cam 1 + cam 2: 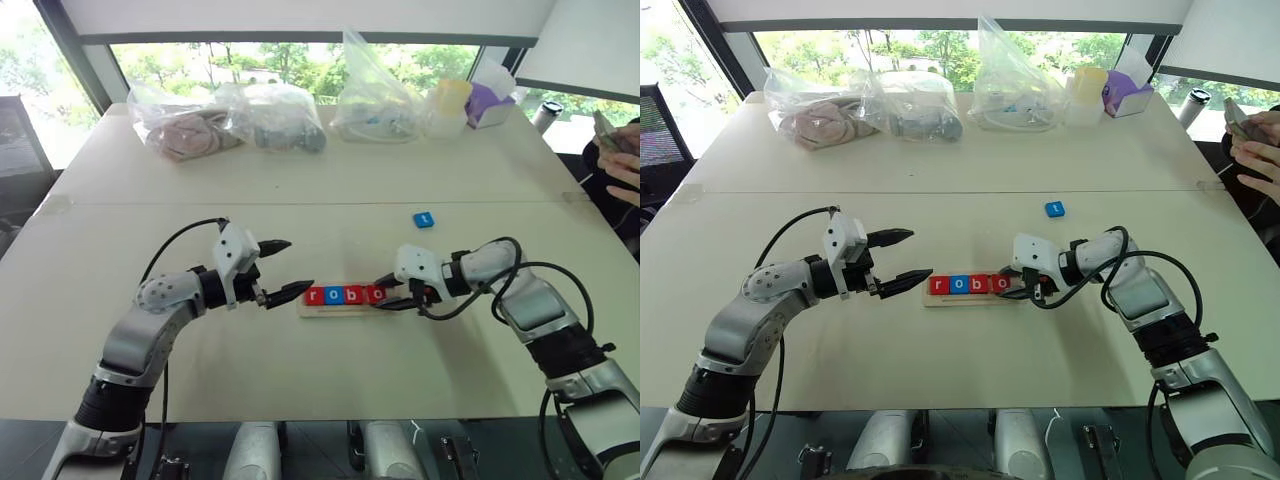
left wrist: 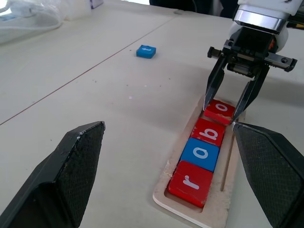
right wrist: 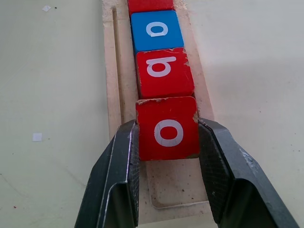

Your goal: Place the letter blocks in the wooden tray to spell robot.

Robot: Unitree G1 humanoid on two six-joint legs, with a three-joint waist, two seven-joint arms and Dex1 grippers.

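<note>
Fourth tile going in. Right gripper point(image 3: 166, 142) is clamping the red "o" block point(image 3: 167, 127) in its fingers, seating it in the wooden tray point(image 2: 190, 216) against "b" point(image 3: 164, 71); r, o, b are lying in place. Left gripper point(image 1: 283, 268) is hanging wide open, empty, beside the tray. Next, by my reading: release, then fetch the blue "t" block point(image 1: 424, 219) lying apart on the bench point(image 1: 300, 190).

Between the black fingers of the right claw point(image 3: 167, 142): red "o" block point(image 3: 167, 127), white letter. Just beyond it, red "b" block point(image 3: 164, 71), then blue "o" block point(image 3: 156, 31), then red "r" block point(image 2: 190, 183). Pale wooden tray point(image 3: 110, 71). Well apart on the cream table point(image 1: 300, 190): blue "t" block point(image 1: 424, 219).
</note>
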